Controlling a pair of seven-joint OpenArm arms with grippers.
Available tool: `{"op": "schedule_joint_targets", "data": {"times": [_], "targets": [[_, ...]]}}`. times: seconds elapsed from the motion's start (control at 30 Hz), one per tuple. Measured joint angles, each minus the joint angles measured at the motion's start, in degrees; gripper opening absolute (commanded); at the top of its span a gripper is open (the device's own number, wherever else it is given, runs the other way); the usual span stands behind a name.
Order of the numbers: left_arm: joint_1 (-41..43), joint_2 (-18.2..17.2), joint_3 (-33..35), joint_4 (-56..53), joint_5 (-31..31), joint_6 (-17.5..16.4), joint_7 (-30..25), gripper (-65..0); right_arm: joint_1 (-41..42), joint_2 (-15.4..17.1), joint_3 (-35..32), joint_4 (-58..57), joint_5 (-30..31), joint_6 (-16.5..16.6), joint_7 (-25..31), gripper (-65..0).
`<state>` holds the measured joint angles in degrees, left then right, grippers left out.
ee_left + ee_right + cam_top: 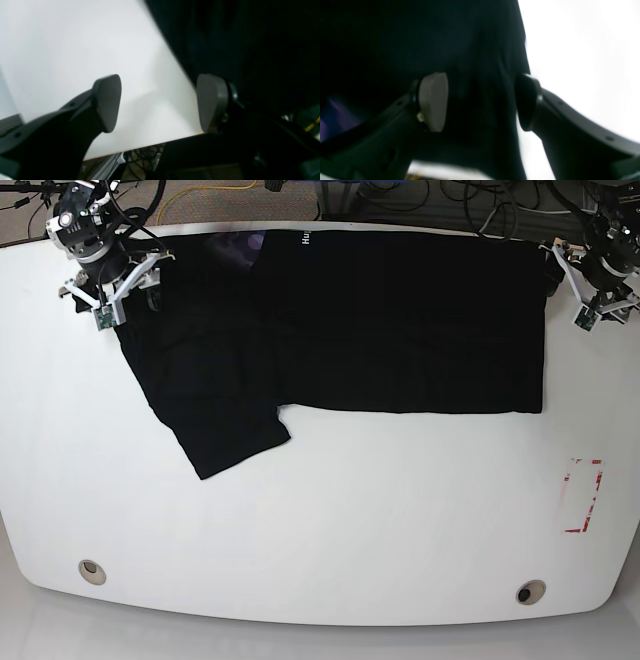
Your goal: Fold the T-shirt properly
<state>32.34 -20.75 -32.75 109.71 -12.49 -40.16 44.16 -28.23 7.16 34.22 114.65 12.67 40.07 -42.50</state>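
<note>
White table [330, 520]; both pincers, left [158, 103] and right [481, 102], gape empty over the shirt [400, 320] edges. Next: regrip for another fold.

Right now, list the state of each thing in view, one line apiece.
T-shirt: partly folded, flat on the table, one sleeve sticking out toward the front.
Left gripper: open, empty, at the shirt's edge.
Right gripper: open, over the cloth, not clamping it.
Table: white, bearing the shirt.
</note>
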Motion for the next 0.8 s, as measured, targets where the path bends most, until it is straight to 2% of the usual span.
{"op": "schedule_joint_targets", "data": {"times": [0.47,0.8], "targets": [[-5.1,1.6,-2.3,-0.1,0.0,0.1,-0.2,-20.4,2.8,-0.4,-6.8,0.0,-0.2,0.0,-0.2,-24.9],[-4.7,1.8,-2.3,-0.1,0.2,0.0,0.0,-20.4,3.3,-0.3,-8.3,0.0,-0.4,0.0,-0.3,-24.9]]}}
